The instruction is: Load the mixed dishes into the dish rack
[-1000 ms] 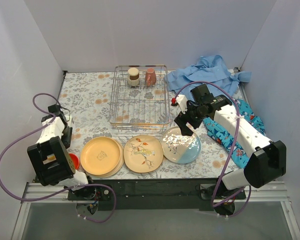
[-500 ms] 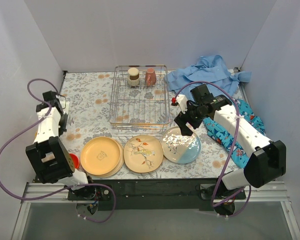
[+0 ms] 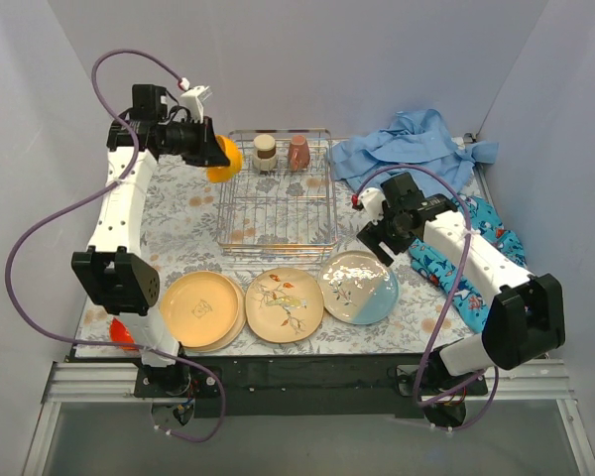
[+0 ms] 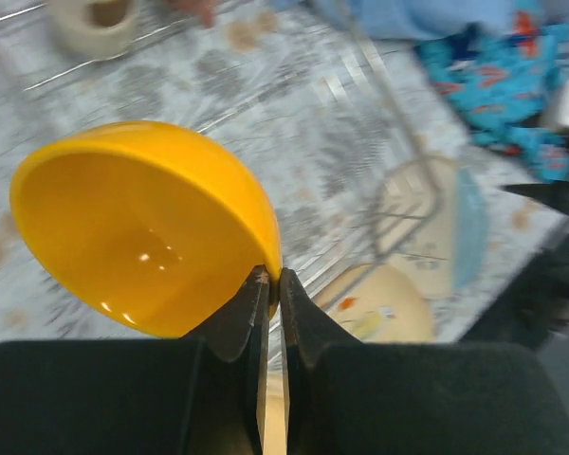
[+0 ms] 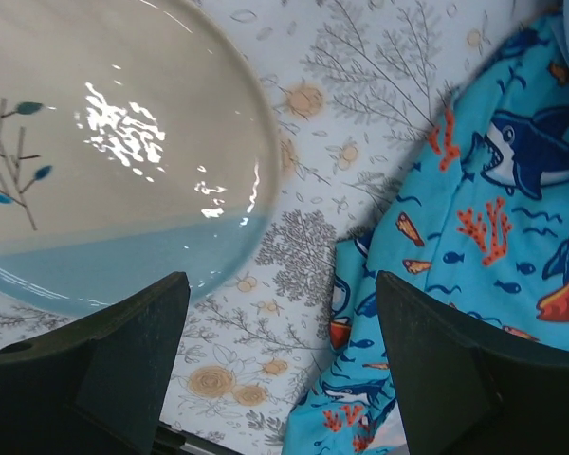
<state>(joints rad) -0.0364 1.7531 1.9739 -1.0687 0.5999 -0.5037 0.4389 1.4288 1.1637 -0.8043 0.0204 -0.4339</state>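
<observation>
My left gripper (image 3: pixel 216 156) is raised high at the rack's far left corner, shut on the rim of an orange bowl (image 3: pixel 225 160); the left wrist view shows the bowl (image 4: pixel 142 227) pinched at its edge. The wire dish rack (image 3: pixel 278 213) holds two small cups (image 3: pixel 265 151) at its far end. A yellow-tan plate (image 3: pixel 200 308), a cream floral plate (image 3: pixel 284 303) and a cream-and-blue plate (image 3: pixel 359 286) lie in a row at the front. My right gripper (image 3: pixel 377 243) is open and empty, hovering beside the cream-and-blue plate (image 5: pixel 104 161). A red bowl (image 3: pixel 122 332) sits front left.
A plain blue cloth (image 3: pixel 407 144) lies bunched at the back right. A patterned blue cloth (image 3: pixel 456 263) lies under my right arm and shows in the right wrist view (image 5: pixel 484 209). Purple cables loop from both arms. White walls close in three sides.
My left arm has swung up from the front left to the rack's far left corner, carrying the orange bowl. My right gripper has drawn back slightly to the right off the cream-and-blue plate.
</observation>
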